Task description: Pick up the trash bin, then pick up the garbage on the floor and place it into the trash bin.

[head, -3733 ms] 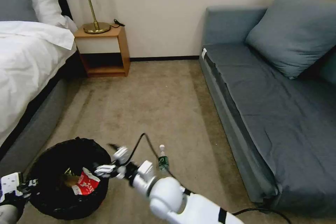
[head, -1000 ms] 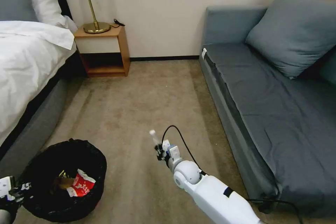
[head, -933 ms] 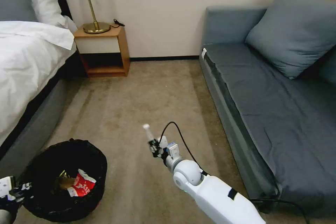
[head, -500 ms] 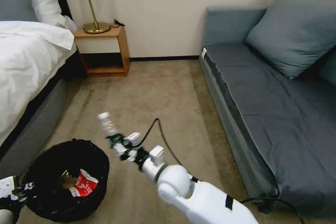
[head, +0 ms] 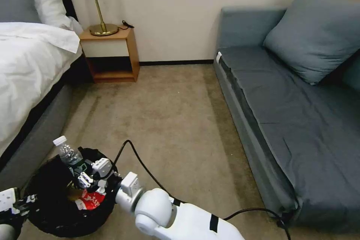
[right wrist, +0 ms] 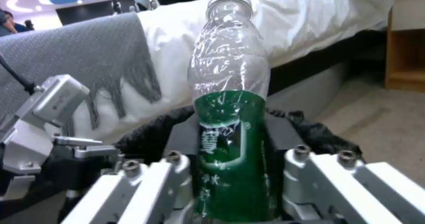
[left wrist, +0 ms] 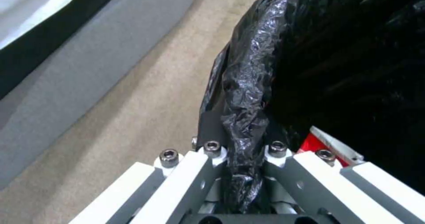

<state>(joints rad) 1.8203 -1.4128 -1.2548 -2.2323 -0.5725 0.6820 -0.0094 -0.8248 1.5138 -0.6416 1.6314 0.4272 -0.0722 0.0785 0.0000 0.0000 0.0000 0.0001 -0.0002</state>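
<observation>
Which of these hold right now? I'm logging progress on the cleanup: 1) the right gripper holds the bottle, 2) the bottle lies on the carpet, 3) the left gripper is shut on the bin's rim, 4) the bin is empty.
1) True: the right gripper is shut on the bottle, over the trash bin.
2) False: it is held up above the bin's mouth.
3) True: the left gripper pinches the bag-lined rim.
4) False: a red-and-white carton lies inside.
</observation>
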